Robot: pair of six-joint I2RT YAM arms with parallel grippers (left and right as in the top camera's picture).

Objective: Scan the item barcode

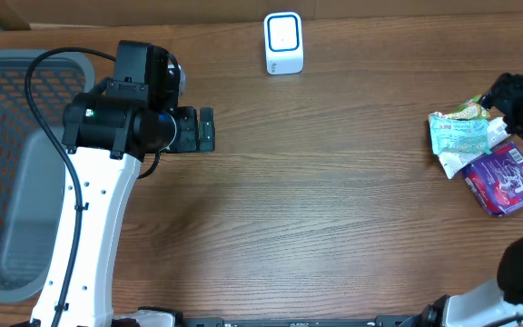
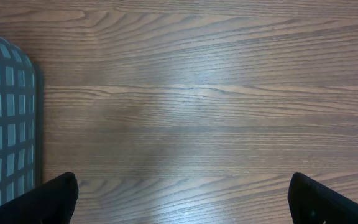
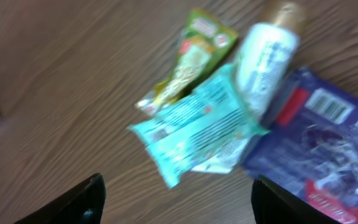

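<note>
Teal packet (image 3: 197, 127) lies on top of a small heap at the right edge of the overhead view. It overlaps a purple packet (image 3: 319, 149), a white bottle (image 3: 266, 53) and a green sachet (image 3: 194, 56). The right tool (image 3: 178, 186) hovers over the heap, fingers spread, nothing between them. Closing here could, I'd say, pinch two wrappers at once or drag a neighbour along, since they touch and overlap; slick film may also slip. The scanner (image 1: 283, 43) stands well apart at top middle, with bare wooden surface (image 1: 334, 209) between. The left tool (image 2: 182, 186), spread wide and empty, hangs near the basket (image 1: 25, 64) at the left, out of the way.
</note>
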